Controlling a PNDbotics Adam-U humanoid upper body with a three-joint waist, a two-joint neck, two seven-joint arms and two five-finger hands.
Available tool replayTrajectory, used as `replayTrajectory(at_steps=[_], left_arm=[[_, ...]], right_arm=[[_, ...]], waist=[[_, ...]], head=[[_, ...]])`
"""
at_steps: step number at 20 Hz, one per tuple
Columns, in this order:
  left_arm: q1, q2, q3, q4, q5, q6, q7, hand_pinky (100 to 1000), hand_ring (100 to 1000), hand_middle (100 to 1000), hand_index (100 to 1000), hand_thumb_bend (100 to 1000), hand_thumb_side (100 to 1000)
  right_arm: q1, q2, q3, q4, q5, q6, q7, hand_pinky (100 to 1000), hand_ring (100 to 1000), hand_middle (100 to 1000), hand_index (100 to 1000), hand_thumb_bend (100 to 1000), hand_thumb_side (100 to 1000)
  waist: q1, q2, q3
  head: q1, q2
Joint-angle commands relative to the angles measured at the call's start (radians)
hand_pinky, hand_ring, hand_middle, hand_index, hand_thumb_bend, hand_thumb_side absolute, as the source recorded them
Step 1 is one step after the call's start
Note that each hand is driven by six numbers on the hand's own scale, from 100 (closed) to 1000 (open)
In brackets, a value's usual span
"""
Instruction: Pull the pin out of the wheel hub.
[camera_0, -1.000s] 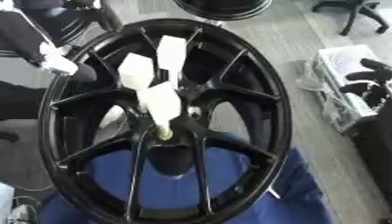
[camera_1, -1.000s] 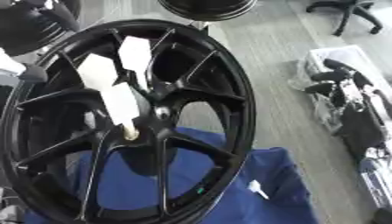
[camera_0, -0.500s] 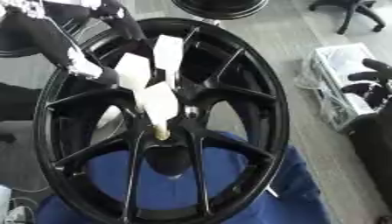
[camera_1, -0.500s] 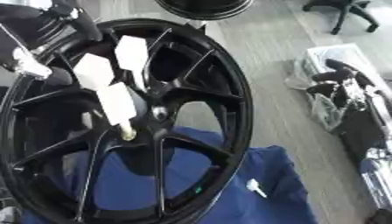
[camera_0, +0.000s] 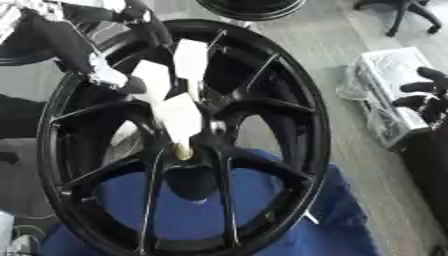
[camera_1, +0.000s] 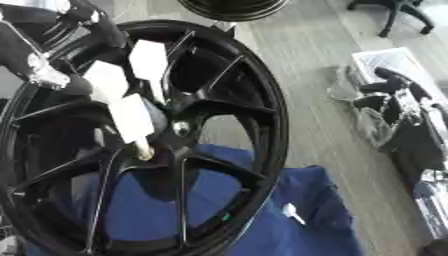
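Centrally in the frame a large black wheel (camera_0: 188, 140) is seen, lying on a blue cloth (camera_0: 210, 215) that shows through the lower spokes and spreads to the lower right. At the hub (camera_0: 194, 150), a little below the middle of the picture, a pale pin (camera_0: 180, 120) with a yellowish lower end is seated; it rises up and to the left from the hub. Two other pale, flat pieces are seen above it among the upper spokes, one (camera_0: 191, 61) near the top of the wheel and one (camera_0: 150, 83) to its lower left; what they are cannot be told. The left hand (camera_0: 105, 75) is found in the upper left of the frame, coming in over the rim, with black fingers and a light part near the spokes; it is near the upper pale pieces but apart from the pin at the hub, and whether its fingers are spread or curled cannot be told. The right hand (camera_1: 394, 95) is seen at the right edge, well apart from the wheel, with its dark fingers somewhat curled and nothing held in them. Beside it a white box (camera_0: 394, 75) stands on the grey floor (camera_0: 315, 45). At the top edge part of another black wheel (camera_0: 254, 7) is visible.
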Motion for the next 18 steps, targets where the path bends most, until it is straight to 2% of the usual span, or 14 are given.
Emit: replayTrajectory(at_steps=[1, 12, 18], left_arm=[[-0.027, 0.009, 0.018, 0.003, -0.024, -0.012, 0.002, 954, 861, 808, 865, 481, 355], [-0.028, -0.009, 0.023, 0.035, -0.1, -0.067, 0.002, 953, 868, 818, 857, 511, 332], [-0.021, -0.019, 0.017, 0.044, -0.112, -0.09, 0.002, 923, 844, 778, 816, 465, 290]], right_arm=[[-0.004, -0.016, -0.006, -0.017, -0.008, 0.003, 0.0, 866, 635, 650, 857, 100, 739], [-0.011, -0.008, -0.002, -0.017, -0.005, 0.017, 0.005, 868, 635, 651, 858, 100, 745], [-0.014, -0.004, -0.003, -0.017, -0.004, 0.022, 0.006, 868, 635, 651, 858, 100, 748]], waist=[[-0.003, -0.016, -0.002], [-0.003, -0.009, -0.007], [-0.002, -0.005, -0.009]], head=[[-0.004, -0.021], [-0.01, -0.037], [-0.007, -0.038]])
